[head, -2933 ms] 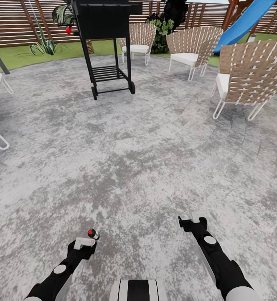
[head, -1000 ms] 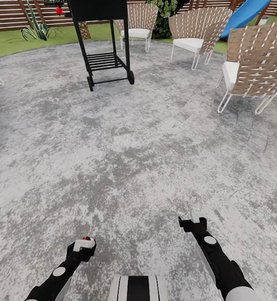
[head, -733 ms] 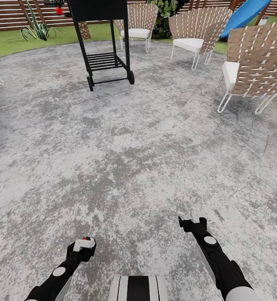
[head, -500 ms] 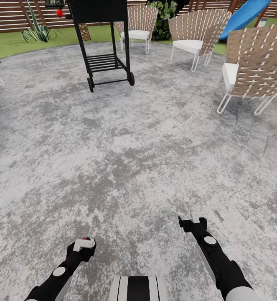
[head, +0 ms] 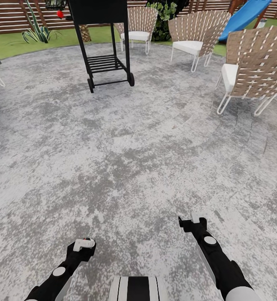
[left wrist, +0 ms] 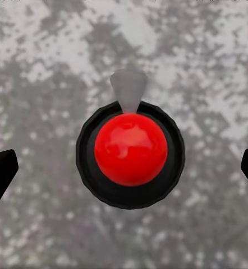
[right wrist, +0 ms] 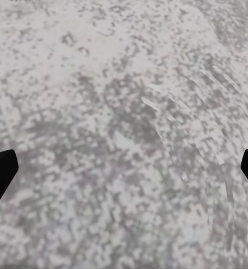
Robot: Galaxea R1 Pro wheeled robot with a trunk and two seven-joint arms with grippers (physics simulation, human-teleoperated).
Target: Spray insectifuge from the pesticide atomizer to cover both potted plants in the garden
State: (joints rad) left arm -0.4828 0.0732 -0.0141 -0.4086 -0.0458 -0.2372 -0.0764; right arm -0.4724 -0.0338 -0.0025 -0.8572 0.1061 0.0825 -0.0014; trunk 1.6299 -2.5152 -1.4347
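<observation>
Atomizer: pesticide atomizer (left wrist: pixel 129 154) sits between the left gripper (head: pixel 83 244) fingers, lower left of frame; grip unclear.
Right gripper (head: pixel 192 220): spread wide, holding nothing.

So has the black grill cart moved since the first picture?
No: the black grill cart keeps its place beside the woven chair; the whole view shifted, so the camera moved.

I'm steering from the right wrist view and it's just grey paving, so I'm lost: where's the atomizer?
Observer: The atomizer sits between the fingertips of the left end effector, red spot up.
Operator: Any greenery ahead?
Observer: A spiky plant stands far left on the lawn, by the fence.
Operator: Anything in my way?
Observer: A black grill cart stands ahead on the paving, left of centre.
</observation>
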